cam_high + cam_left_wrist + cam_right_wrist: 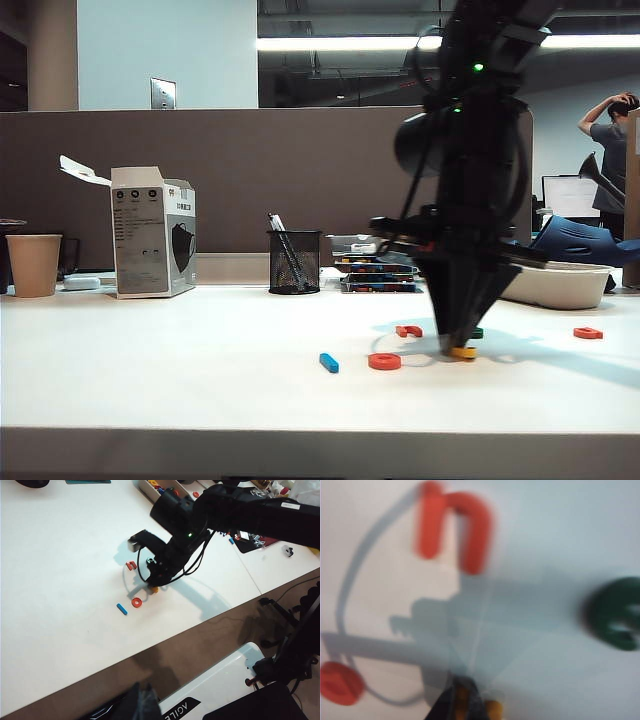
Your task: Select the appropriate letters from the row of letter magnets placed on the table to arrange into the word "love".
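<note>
Six letter magnets on the bench (150, 380): one blue bar (329, 363), three orange-red letters (ring (384, 362), arch (408, 331), one further letter (588, 333)), one green letter (476, 333), one yellow letter (463, 352) at the right pincer (455, 345).

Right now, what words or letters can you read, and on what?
"AGILE", tilted, cut off: white robot base panel.
"n": orange-red arch-shaped plastic magnet.
"e": dark green plastic magnet.
White cardboard mask box: print too small.
Right gripper, shut on yellow magnet, and left gripper: no text.

The right arm (470, 150) is matte black and bulky, with looping black cables, a green indicator light, tapering to the narrow, pointed right gripper (458, 345).
</note>
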